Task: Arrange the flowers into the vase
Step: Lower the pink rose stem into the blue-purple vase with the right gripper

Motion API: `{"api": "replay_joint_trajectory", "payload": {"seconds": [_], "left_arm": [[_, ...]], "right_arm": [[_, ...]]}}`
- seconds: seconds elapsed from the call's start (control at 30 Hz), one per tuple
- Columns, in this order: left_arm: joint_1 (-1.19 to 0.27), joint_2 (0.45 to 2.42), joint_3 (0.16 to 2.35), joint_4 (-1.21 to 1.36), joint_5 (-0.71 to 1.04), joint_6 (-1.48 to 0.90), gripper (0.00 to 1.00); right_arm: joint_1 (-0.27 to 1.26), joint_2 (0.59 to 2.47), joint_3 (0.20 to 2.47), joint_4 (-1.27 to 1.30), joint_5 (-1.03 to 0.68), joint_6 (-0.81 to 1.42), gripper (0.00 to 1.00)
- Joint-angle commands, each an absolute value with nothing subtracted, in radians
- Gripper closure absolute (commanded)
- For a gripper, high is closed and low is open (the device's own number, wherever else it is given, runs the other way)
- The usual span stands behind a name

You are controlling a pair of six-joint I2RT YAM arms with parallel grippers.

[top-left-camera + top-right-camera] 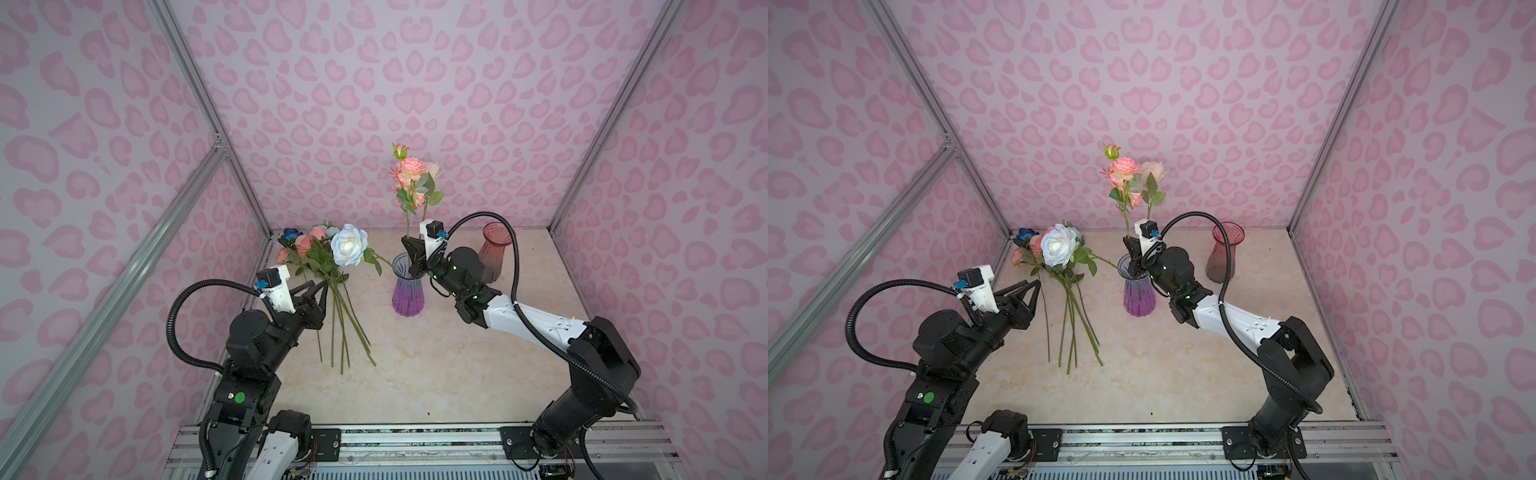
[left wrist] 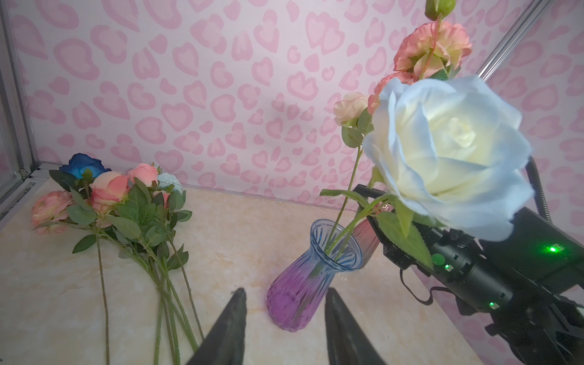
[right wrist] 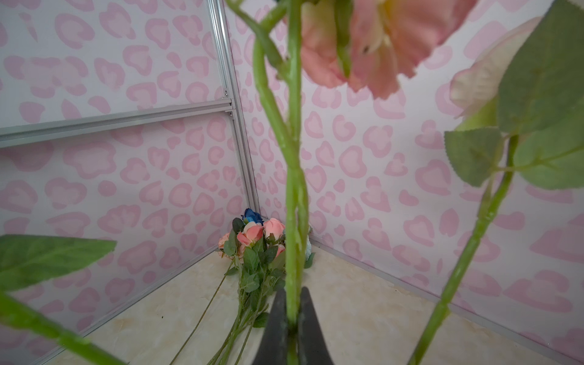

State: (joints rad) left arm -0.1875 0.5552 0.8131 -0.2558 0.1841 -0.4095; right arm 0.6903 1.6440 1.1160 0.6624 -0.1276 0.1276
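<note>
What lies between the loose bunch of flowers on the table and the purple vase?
The white-blue rose, its stem leaning from the purple vase over bare table toward the loose bunch, seen in both top views.

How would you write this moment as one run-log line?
left gripper: open, empty | right gripper: shut on pink flower stem at purple vase mouth | loose flowers: lying on table

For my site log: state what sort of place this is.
Likely a robot test cell, not a home: pink heart-patterned wall panels held in bare aluminium framing, and two black-and-white robot arms mounted on a grey metal rail.
</note>
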Motion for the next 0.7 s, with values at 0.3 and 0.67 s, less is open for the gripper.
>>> {"api": "replay_joint_trajectory", "payload": {"seconds": [0.3,0.67], "left_arm": [[-0.187,0.564,0.812,-0.203,0.200,-0.417,0.58],[-0.187,0.575,0.818,-0.199,0.206,-0.423,0.58]], "right_arm": [[0.715,1.663,1.031,0.707,-0.083,0.135,0.97],[0.725,1.663,1.006,0.710,-0.057,0.126,0.83]]}}
